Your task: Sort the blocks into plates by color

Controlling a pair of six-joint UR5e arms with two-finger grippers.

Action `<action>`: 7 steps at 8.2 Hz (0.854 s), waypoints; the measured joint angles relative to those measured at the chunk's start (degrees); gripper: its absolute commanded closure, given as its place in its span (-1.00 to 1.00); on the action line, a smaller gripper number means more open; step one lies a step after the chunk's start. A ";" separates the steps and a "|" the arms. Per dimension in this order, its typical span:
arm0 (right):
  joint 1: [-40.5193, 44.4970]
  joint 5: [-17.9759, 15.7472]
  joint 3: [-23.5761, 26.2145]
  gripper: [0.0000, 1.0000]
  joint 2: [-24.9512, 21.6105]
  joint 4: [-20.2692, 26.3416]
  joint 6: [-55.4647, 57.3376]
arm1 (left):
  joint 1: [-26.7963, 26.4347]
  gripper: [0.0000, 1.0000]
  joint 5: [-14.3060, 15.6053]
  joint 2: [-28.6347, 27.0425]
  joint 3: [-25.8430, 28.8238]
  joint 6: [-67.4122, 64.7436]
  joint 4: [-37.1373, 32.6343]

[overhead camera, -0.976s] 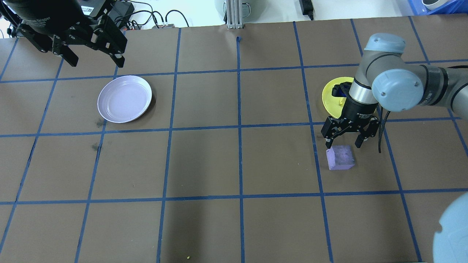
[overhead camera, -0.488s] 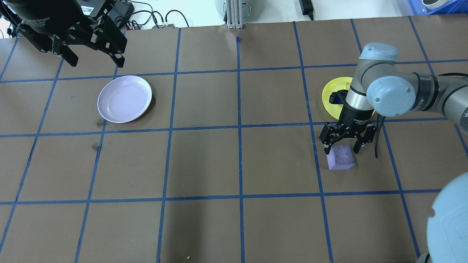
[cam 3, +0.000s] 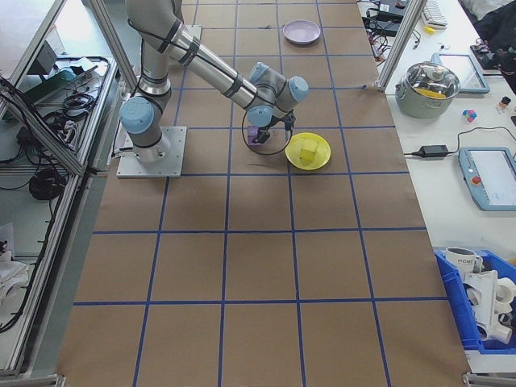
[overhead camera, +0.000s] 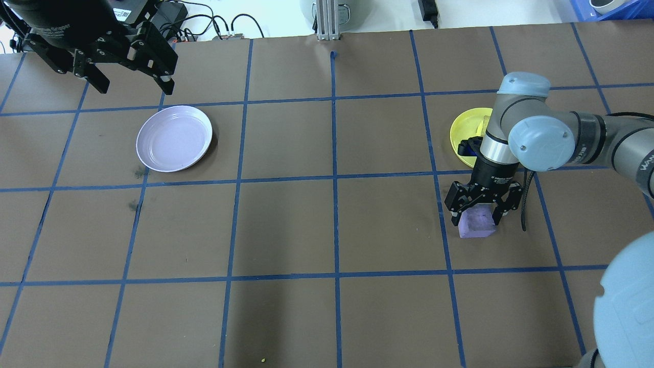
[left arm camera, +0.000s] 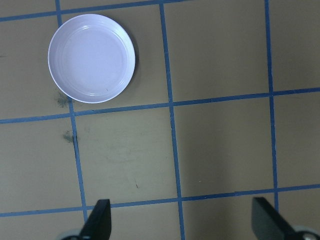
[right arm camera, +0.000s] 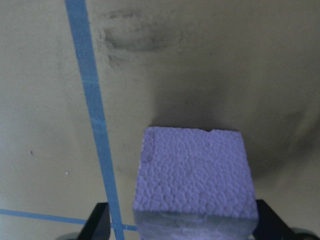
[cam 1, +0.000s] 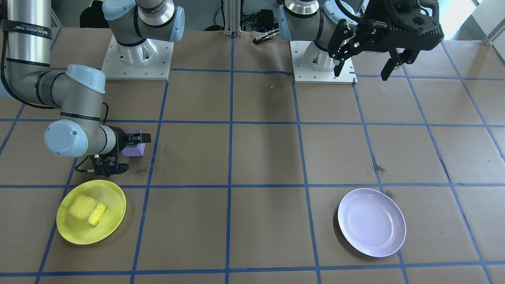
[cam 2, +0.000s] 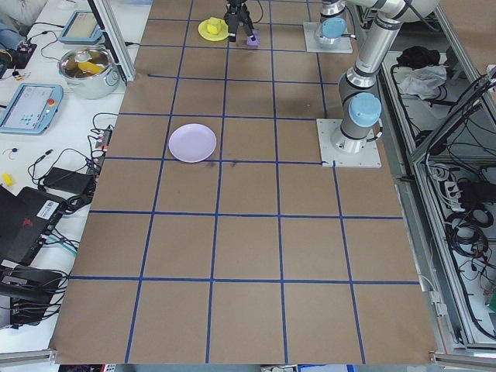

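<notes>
Two blocks (cam 1: pixel 133 149) (cam 1: pixel 86 209), two plates (cam 1: pixel 91 228) (cam 1: pixel 372 222), two claws (overhead camera: pixel 475 212) (cam 1: pixel 362 68).

Brown table (overhead camera: pixel 286 230), blue tape grid. Lavender plate (overhead camera: pixel 174 138) near left edge; yellow plate (overhead camera: pixel 462 135), purple block (overhead camera: pixel 476 224) near right edge.

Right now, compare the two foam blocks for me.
The squat yellow foam block already lies inside the round yellow plastic plate; the cube-like purple foam block sits on the brown table, between the right pincer's fingers. Both have rough, pebbled surfaces.
</notes>
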 measured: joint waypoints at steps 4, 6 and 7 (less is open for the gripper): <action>0.00 0.04 0.96 1.00 -0.04 -0.54 0.08 | -0.01 -1.00 0.00 0.07 0.03 0.08 0.00; -0.11 0.15 0.99 1.00 -0.16 -0.33 0.15 | 0.00 -1.00 0.00 0.07 0.03 0.09 0.00; -0.19 0.18 0.81 1.00 -0.53 -0.41 0.25 | 0.00 -1.00 0.01 0.08 0.03 0.09 0.00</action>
